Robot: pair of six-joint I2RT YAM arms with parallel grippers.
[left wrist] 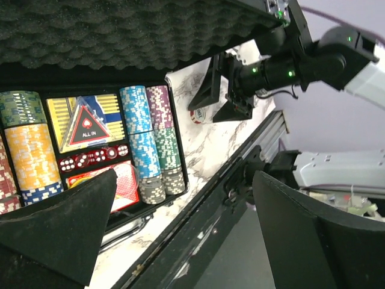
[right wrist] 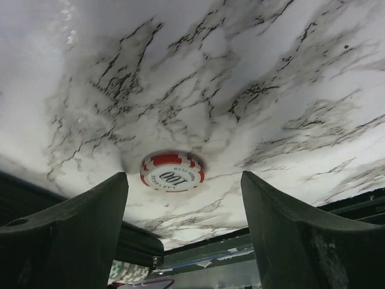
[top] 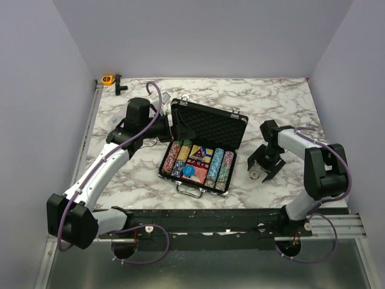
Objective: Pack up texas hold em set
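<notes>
We find 1 loose chip (right wrist: 172,171) right of the open briefcase (top: 210,126), lying unheld between the spread fingers of the right gripper (top: 263,170). Left gripper (top: 170,130) is spread and empty, above the left part of the briefcase. Next, we judge: pinch, lift, stow it.

Orange tape measure (top: 107,79) sat in the far-left corner of the marble table (top: 283,102), 1 small black piece (top: 120,85) just beside it.

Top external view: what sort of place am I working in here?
Probably a lab robot cell rather than a home. A marble-patterned tabletop is boxed in by plain walls on three sides, and a metal rail runs along its left edge.
</notes>
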